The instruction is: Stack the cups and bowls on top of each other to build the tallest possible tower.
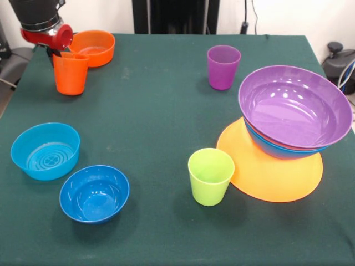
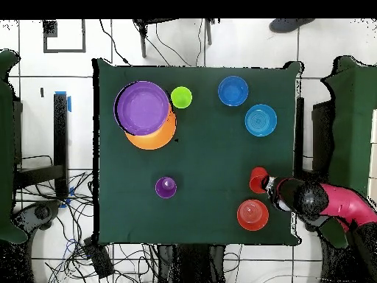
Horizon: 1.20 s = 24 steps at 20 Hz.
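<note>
My gripper [image 1: 55, 54] is at the rear rim of the orange cup [image 1: 70, 73], which is tipped toward the rear at the table's far left; in the overhead view the gripper [image 2: 269, 182] meets the cup [image 2: 258, 179]. The tower [image 1: 288, 127] at the right is the purple bowl [image 1: 294, 105] on the large blue bowl [image 1: 277, 149], leaning on the upturned orange-yellow bowl [image 1: 272, 177]. The purple cup [image 1: 223, 66], lime green cup [image 1: 210, 176], small orange bowl [image 1: 94, 47], light blue bowl [image 1: 45, 151] and dark blue bowl [image 1: 94, 193] stand apart. The yellow cup is out of view.
The green table [image 1: 155, 111] carries everything. The small orange bowl stands right behind the orange cup. The robot's red arm [image 2: 335, 203] reaches in over the table's edge beside the cup. Cables and furniture lie on the floor around the table [image 2: 206, 147].
</note>
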### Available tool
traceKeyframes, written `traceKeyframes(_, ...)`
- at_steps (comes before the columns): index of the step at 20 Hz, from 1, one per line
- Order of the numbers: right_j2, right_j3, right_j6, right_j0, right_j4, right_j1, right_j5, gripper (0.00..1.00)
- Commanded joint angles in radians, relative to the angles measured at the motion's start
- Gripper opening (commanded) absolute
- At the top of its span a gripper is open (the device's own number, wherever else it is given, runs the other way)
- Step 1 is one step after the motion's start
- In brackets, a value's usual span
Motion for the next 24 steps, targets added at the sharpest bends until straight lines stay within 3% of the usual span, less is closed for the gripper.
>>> traceKeyframes(1, -0.033, -0.013, -0.168, 0.066, -0.050, 0.037, 0.016, 0.00)
traceKeyframes(8, -0.001, 0.007, -0.162, 0.067, -0.016, -0.018, 0.017, 0.00)
traceKeyframes(17, 0.118, 0.154, -0.088, 0.050, 0.159, -0.205, -0.001, 0.00)
traceKeyframes(24, 0.107, 0.175, 0.023, 0.132, 0.224, -0.270, -0.042, 0.00)
